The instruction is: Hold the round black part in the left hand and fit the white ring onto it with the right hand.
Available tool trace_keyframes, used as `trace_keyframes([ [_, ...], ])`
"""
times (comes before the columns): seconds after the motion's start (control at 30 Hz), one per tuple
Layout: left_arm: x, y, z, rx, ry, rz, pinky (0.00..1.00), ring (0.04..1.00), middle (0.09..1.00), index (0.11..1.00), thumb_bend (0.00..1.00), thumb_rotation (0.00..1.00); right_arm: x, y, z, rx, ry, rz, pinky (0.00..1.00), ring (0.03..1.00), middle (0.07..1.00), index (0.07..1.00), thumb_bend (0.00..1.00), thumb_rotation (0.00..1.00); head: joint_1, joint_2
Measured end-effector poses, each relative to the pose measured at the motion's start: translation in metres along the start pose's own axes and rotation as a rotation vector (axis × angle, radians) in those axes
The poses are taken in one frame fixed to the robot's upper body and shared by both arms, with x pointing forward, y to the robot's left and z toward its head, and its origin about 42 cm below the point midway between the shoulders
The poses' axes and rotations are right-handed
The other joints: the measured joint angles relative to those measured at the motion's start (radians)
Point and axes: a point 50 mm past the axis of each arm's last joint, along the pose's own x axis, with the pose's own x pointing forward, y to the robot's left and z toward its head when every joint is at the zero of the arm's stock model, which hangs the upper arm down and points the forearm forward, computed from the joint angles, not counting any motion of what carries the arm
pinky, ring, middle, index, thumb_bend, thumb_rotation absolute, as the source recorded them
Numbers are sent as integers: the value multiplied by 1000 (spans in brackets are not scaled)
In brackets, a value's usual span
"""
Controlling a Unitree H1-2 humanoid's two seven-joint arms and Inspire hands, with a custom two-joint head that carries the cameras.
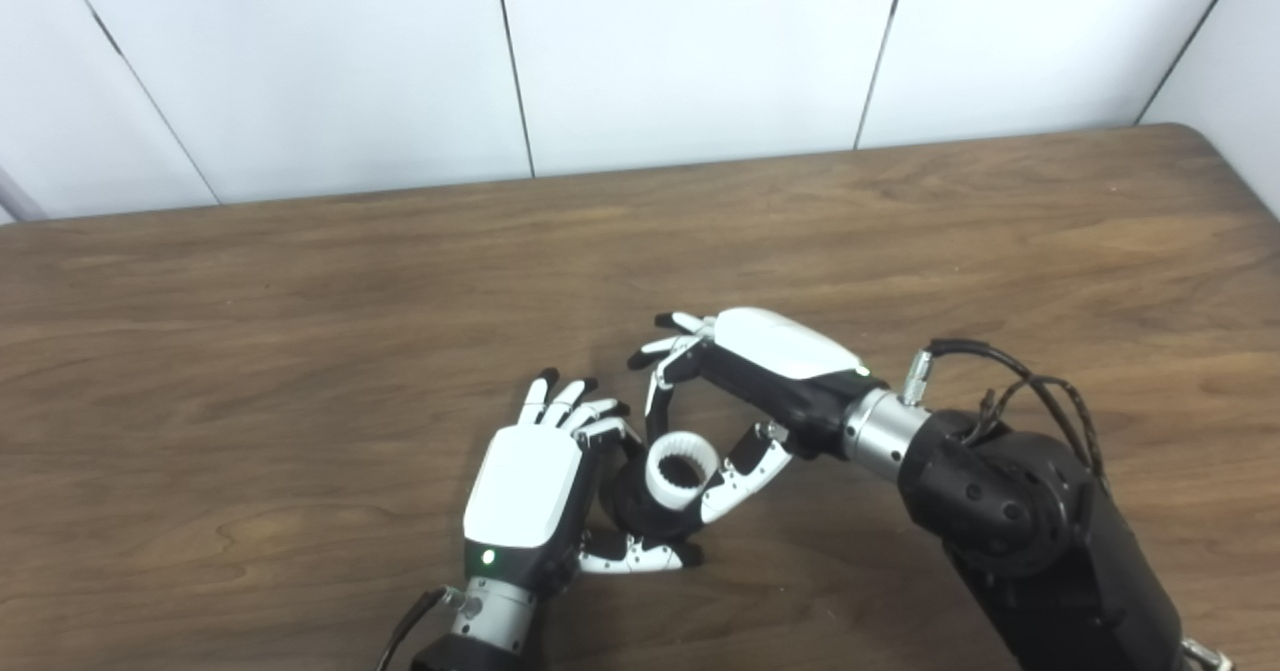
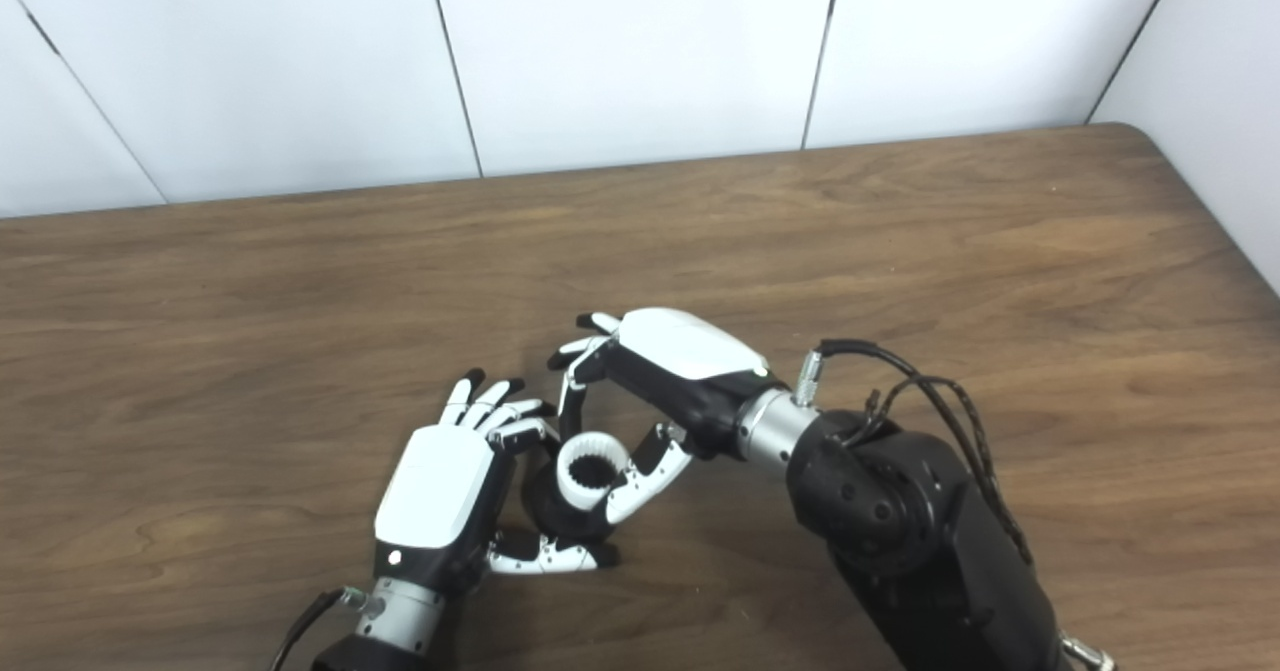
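Fitting step under way, low over the wooden surface (image 1: 300, 281): my left hand (image 1: 525, 491) has its fingers curled round the round black part (image 1: 630, 501), while my right hand (image 1: 745, 391) pinches the white ring (image 1: 682, 469) between thumb and fingertip, ring resting on top of the part, toothed bore facing up. Can't tell if it's fully seated or just sitting on. Next move, I reckon: keep ring square w/ the part, press straight down, left hand bracing, then let go.

White toothed ring (image 1: 683, 469) seated atop round black part (image 1: 640, 507); opening upward
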Motion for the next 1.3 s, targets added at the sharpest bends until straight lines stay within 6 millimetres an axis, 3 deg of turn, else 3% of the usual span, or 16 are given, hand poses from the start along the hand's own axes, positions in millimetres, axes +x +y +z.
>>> trace_keyframes([
  [1.3,2,-3,7,-12,4,-5,1000,912,784,486,524,55,13,12,-3,-10,-5,-28,1000,1000,855,484,522,132,14,6],
])
